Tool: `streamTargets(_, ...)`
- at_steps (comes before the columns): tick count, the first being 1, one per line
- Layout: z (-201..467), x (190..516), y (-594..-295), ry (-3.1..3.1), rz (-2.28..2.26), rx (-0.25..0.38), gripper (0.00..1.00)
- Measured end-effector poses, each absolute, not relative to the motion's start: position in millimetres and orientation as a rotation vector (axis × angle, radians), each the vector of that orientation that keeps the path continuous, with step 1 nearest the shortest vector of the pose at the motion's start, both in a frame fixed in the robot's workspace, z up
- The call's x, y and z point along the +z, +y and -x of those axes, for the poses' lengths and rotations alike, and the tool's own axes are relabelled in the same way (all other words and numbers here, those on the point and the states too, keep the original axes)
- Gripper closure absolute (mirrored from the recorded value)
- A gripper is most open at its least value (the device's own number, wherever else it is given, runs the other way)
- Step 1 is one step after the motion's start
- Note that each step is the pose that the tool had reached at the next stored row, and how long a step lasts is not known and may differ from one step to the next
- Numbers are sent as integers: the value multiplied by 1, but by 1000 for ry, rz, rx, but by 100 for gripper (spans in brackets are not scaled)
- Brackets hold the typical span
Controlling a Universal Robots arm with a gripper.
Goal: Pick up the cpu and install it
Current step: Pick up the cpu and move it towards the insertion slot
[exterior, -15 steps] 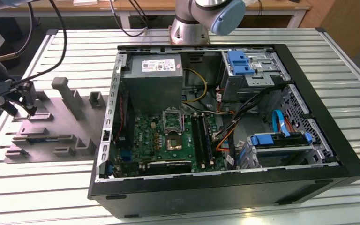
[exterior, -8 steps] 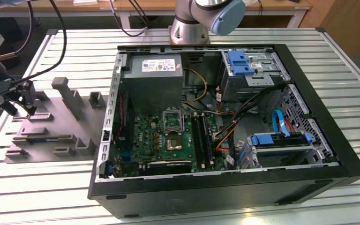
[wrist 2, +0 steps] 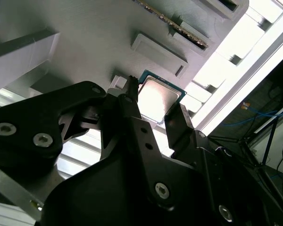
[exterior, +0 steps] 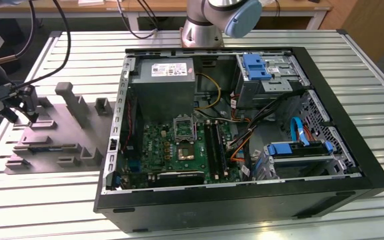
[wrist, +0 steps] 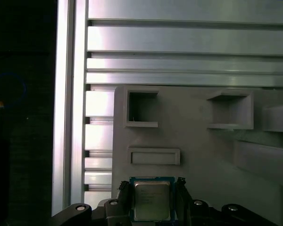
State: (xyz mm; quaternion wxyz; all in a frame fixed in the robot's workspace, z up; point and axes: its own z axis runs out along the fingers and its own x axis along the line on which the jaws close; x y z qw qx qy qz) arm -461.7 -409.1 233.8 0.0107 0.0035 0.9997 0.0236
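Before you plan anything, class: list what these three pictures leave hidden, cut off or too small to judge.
1. The gripper: exterior view, partly cut off by that view's left edge.
2. The cpu: second wrist view, part hidden behind the gripper.
3. The motherboard socket: exterior view, too small to tell whether it is empty.
4. The arm: exterior view, cut off by the top edge.
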Motion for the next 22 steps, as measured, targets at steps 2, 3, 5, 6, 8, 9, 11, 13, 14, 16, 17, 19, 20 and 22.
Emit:
streamTargets(2, 462, 234, -409, 3119, -11, 74, 53)
streamTargets(3, 462, 234, -409, 3119, -11, 74, 53)
streamTargets(5, 462, 235, -409, 3119, -11, 74, 53)
streamTargets(6, 462, 235, -409, 3119, -11, 74, 53)
streamTargets(8, 462, 235, -409, 3119, -11, 74, 53)
streamTargets(9, 462, 236, -409, 3119, -11, 74, 53)
streamTargets(11, 462, 236, -409, 3119, -11, 74, 53)
streamTargets(13, 462, 236, -409, 3119, -11, 74, 53)
streamTargets(14, 462, 237, -409, 3119, -11, 74, 53)
streamTargets(16, 462, 237, -409, 3119, -11, 74, 53)
streamTargets(17, 462, 237, -409, 3119, -11, 74, 53)
streamTargets(19, 462, 238, -409, 3119, -11, 74, 53)
streamTargets(20, 462, 238, -409, 3119, -11, 74, 53)
streamTargets(22, 462, 238, -409, 3119, -11, 74, 53)
